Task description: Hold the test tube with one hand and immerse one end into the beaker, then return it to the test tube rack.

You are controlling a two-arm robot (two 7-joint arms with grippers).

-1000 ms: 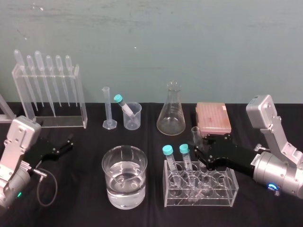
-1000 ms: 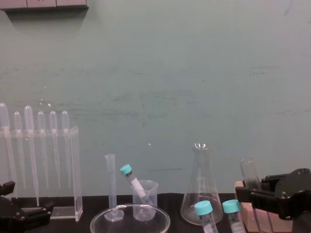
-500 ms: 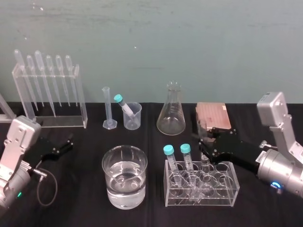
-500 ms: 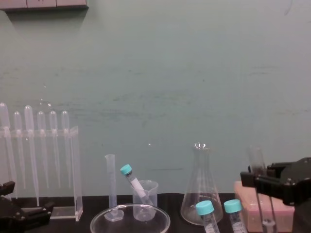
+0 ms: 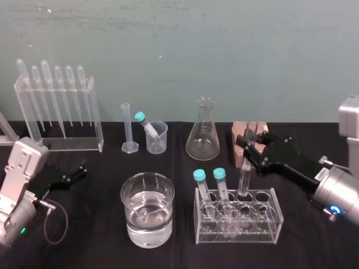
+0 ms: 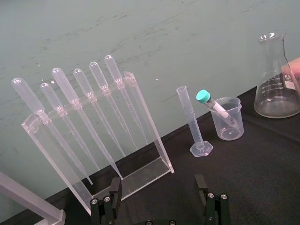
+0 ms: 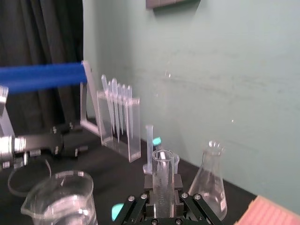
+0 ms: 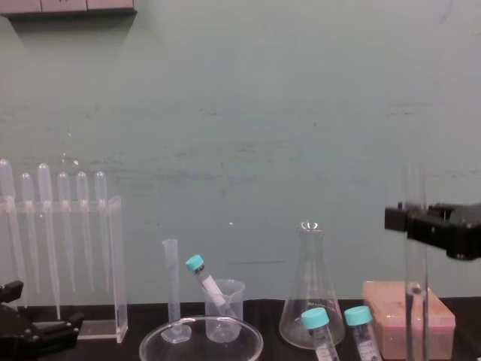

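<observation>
Black tabletop point(image 5: 95, 246): test tube point(image 5: 244, 180) upright in clenched right pincer point(image 5: 251, 151), left pincer point(image 5: 77, 171) released, well apart.

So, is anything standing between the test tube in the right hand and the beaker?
The right hand holds the test tube over the clear rack; the two teal-capped tubes in that rack stand between it and the beaker. Its bottom looks lower than their caps, so lifting first seems wise. The left hand sits parked far left.

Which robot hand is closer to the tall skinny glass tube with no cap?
Right. The right gripper is shut on the tall slim clear glass test tube, holding it upright. The left gripper sits far off, beyond the wide clear glass beaker.
</observation>
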